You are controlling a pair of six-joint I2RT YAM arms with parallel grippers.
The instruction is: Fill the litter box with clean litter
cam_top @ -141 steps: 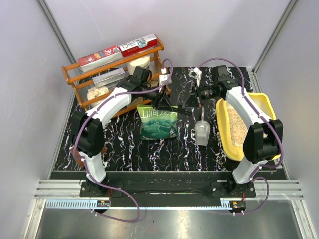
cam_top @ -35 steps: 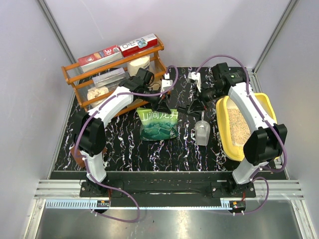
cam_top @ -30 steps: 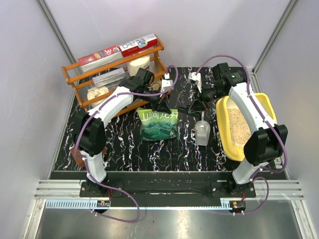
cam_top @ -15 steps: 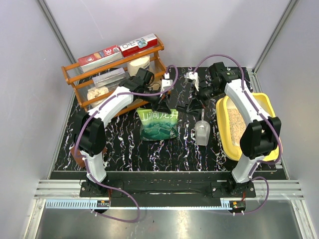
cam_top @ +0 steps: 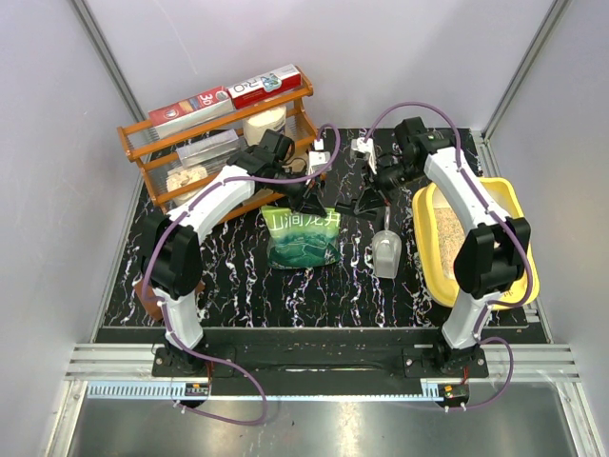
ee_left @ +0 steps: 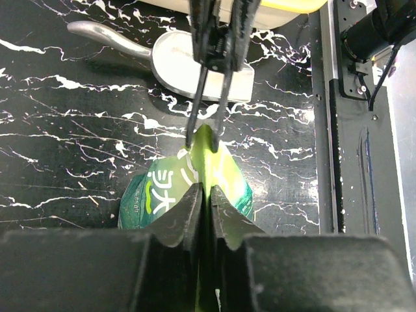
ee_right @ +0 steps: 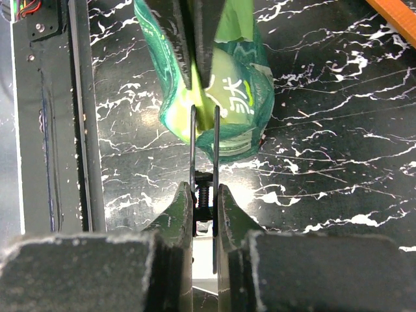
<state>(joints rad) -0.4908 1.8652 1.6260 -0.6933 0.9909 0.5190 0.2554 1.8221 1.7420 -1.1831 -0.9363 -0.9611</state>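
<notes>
- Green pouch (cam_top: 303,238) stood mid-table, its top edge pinched in the left gripper (ee_left: 203,195).
- Black two-bladed tool (ee_left: 198,104) was clamped in the right gripper (ee_right: 205,195), blades either side of the pouch top.

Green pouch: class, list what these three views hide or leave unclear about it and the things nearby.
- Left wrist view: the pouch is cut off low down by the left gripper. Whether its top is cut yet is unclear.
- Right wrist view: the cutting tool has its handles hidden between the jaws of the right gripper.
- Top view: the right arm covers part of the litter box.
</notes>
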